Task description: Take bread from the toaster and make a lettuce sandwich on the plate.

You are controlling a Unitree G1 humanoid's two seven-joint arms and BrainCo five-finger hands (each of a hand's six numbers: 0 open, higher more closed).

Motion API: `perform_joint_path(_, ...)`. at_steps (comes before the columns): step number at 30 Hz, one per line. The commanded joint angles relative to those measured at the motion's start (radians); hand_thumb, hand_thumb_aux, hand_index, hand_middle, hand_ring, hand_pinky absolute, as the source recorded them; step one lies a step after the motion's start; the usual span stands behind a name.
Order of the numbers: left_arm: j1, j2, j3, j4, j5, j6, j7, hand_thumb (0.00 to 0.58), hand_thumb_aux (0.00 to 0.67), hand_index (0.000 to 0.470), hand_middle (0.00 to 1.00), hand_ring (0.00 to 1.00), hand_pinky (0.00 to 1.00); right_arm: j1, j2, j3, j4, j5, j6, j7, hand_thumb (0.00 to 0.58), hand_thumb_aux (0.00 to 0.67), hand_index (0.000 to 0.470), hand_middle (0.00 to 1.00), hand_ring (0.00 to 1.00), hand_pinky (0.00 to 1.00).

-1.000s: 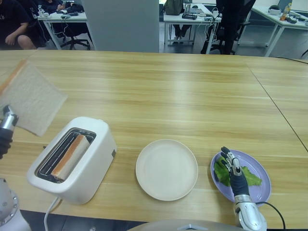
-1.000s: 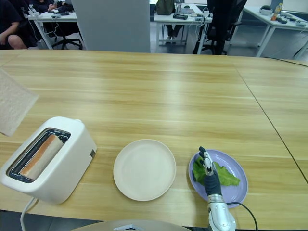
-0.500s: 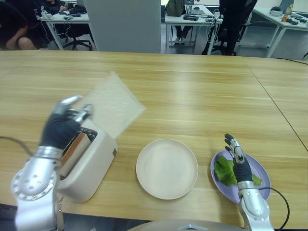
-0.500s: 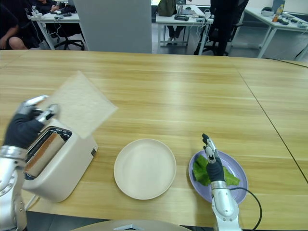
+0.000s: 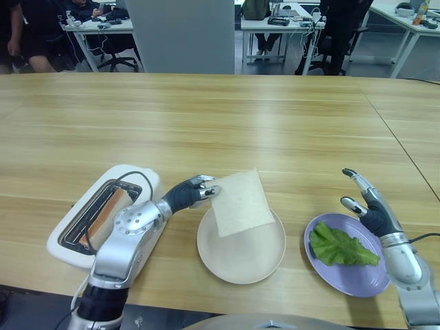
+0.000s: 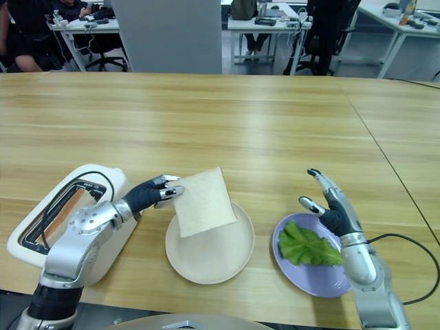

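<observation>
Two slices of bread are in play on the pale wooden worktop [image 5: 220,117]. One sits in the slot of the white toaster [image 5: 65,249] at the near left, its brown crust [image 5: 103,216] showing along the opening. The other, a white slice of bread [image 5: 239,203], is held out over the cream plate [image 5: 240,268] at the centre of the near edge. The robot's left hand [image 5: 187,194] reaches across from beside the toaster, its fingertips [image 5: 206,193] closed on the slice's left corner. The slice hangs tilted, with its upper corner pointing away from the robot and its lower edge over the plate's far half. It is not possible to tell whether bread and plate touch. Just to the right of the cream plate stands a purple plate [image 5: 357,280] carrying a single leaf of green lettuce [image 5: 342,245], which lies flat across its middle. The right hand [image 5: 371,207] hovers at the far right rim of that purple plate, palm turned inward and fingers spread apart, grasping nothing and clear of the leaf.
</observation>
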Motion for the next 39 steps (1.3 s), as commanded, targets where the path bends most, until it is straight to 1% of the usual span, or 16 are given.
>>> perform_joint_path(1,-0.046,0.011,-0.072,0.087,0.065,-0.011,0.001,0.58,0.67,0.46,1.0,1.0,1.0,0.015,-0.04,0.006,0.013,-0.053,-0.023,0.024,0.0,0.0,0.0,0.0,0.0,0.0)
perform_joint_path(9,-0.052,0.014,-0.215,0.151,0.177,-0.04,0.008,0.58,0.67,0.46,1.0,1.0,1.0,-0.038,-0.111,0.024,0.071,-0.117,-0.076,0.03,0.0,0.0,0.0,0.0,0.0,0.0)
perform_joint_path(16,-0.036,0.065,-0.31,0.136,0.311,-0.075,0.018,0.58,0.67,0.46,1.0,1.0,1.0,-0.062,-0.172,0.002,0.136,-0.152,-0.136,0.003,0.0,0.0,0.0,0.0,0.0,0.0)
perform_joint_path(17,-0.026,0.067,-0.316,0.128,0.318,-0.075,0.017,0.575,0.61,0.419,1.0,1.0,1.0,-0.068,-0.171,0.006,0.134,-0.151,-0.144,0.003,0.0,0.0,0.0,0.0,0.0,0.0)
perform_joint_path(18,-0.02,0.068,-0.322,0.124,0.332,-0.076,0.022,0.575,0.61,0.419,1.0,1.0,1.0,-0.075,-0.17,0.013,0.132,-0.151,-0.151,0.004,0.0,0.0,0.0,0.0,0.0,0.0)
perform_joint_path(19,-0.018,0.073,-0.33,0.126,0.355,-0.075,0.031,0.557,0.536,0.368,1.0,1.0,1.0,-0.082,-0.17,0.021,0.132,-0.152,-0.158,0.006,0.0,0.0,0.0,0.0,0.0,0.0)
perform_joint_path(20,-0.02,0.077,-0.335,0.135,0.387,-0.075,0.049,0.491,0.407,0.28,1.0,1.0,1.0,-0.087,-0.168,0.024,0.128,-0.151,-0.163,0.006,0.0,0.0,0.0,0.0,0.0,0.0)
perform_joint_path(21,-0.023,0.081,-0.333,0.143,0.409,-0.077,0.063,0.466,0.373,0.256,1.0,1.0,1.0,-0.09,-0.167,0.026,0.127,-0.15,-0.166,0.01,0.0,0.0,0.0,0.0,0.0,0.0)
perform_joint_path(22,-0.023,0.081,-0.326,0.146,0.424,-0.079,0.077,0.466,0.373,0.256,1.0,1.0,1.0,-0.089,-0.166,0.026,0.128,-0.148,-0.169,0.012,0.0,0.0,0.0,0.0,0.0,0.0)
perform_joint_path(23,-0.023,0.082,-0.32,0.145,0.434,-0.078,0.085,0.379,0.276,0.189,1.0,1.0,1.0,-0.085,-0.166,0.027,0.133,-0.145,-0.173,0.015,0.0,0.0,0.0,0.0,0.0,0.0)
perform_joint_path(24,-0.022,0.083,-0.316,0.142,0.442,-0.078,0.091,0.322,0.223,0.153,1.0,1.0,1.0,-0.078,-0.168,0.03,0.14,-0.148,-0.179,0.017,0.0,0.0,0.0,0.0,0.0,0.0)
perform_joint_path(25,-0.02,0.083,-0.314,0.14,0.447,-0.079,0.093,0.227,0.147,0.101,1.0,1.0,1.0,-0.07,-0.167,0.031,0.146,-0.151,-0.187,0.013,0.0,0.0,0.0,0.0,0.0,0.0)
perform_joint_path(26,-0.018,0.081,-0.311,0.138,0.451,-0.082,0.096,0.0,0.0,0.0,1.0,1.0,1.0,-0.063,-0.165,0.033,0.149,-0.15,-0.19,0.015,0.0,0.0,0.0,0.0,0.0,0.0)
perform_joint_path(30,-0.007,0.061,-0.289,0.133,0.455,-0.083,0.125,0.0,0.0,0.0,0.98,0.98,0.98,-0.03,-0.165,0.055,0.144,-0.192,-0.204,0.006,0.0,0.0,0.0,0.0,0.0,0.0)
perform_joint_path(31,-0.006,0.053,-0.279,0.132,0.454,-0.084,0.136,0.0,0.0,0.0,0.92,0.92,0.92,-0.023,-0.173,0.061,0.15,-0.213,-0.214,-0.005,0.0,0.0,0.0,0.0,0.0,0.0)
perform_joint_path(39,0.007,0.005,-0.203,0.071,0.468,-0.091,0.23,0.0,0.0,0.0,0.89,0.89,0.89,-0.034,-0.249,0.063,0.306,-0.269,-0.31,-0.088,0.0,0.0,0.0,0.0,0.0,0.0)
